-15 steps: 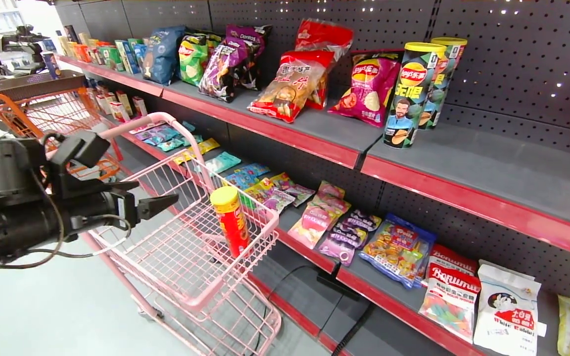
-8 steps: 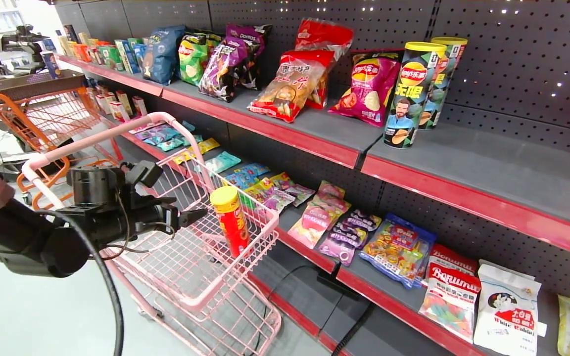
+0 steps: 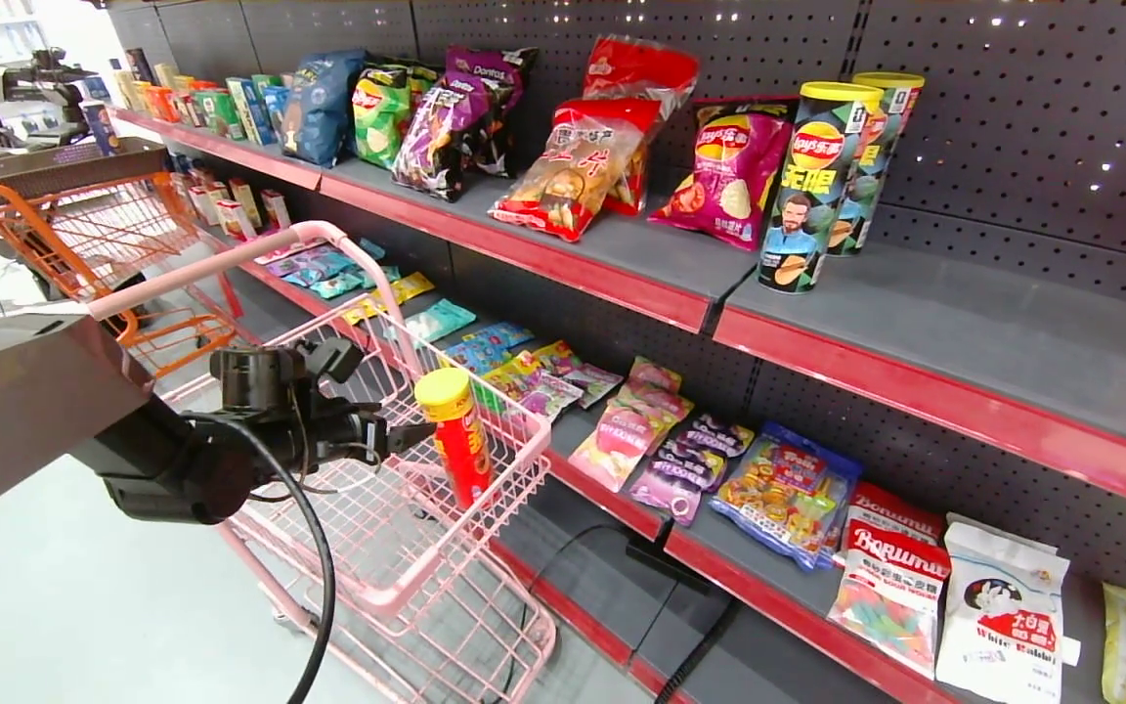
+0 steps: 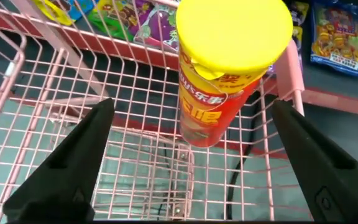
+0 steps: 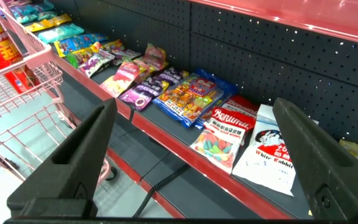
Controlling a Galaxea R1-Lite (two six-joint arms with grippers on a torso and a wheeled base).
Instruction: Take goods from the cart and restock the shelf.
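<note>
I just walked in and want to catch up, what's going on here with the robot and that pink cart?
The robot is restocking from the cart. Its left gripper is at the pink cart, open and lined up on the red chip can that stands in the basket, but it is not closed on the can. The right gripper is also open and holds nothing, facing the snack bags low down. The upper shelf has bare space beside the green cans.
</note>
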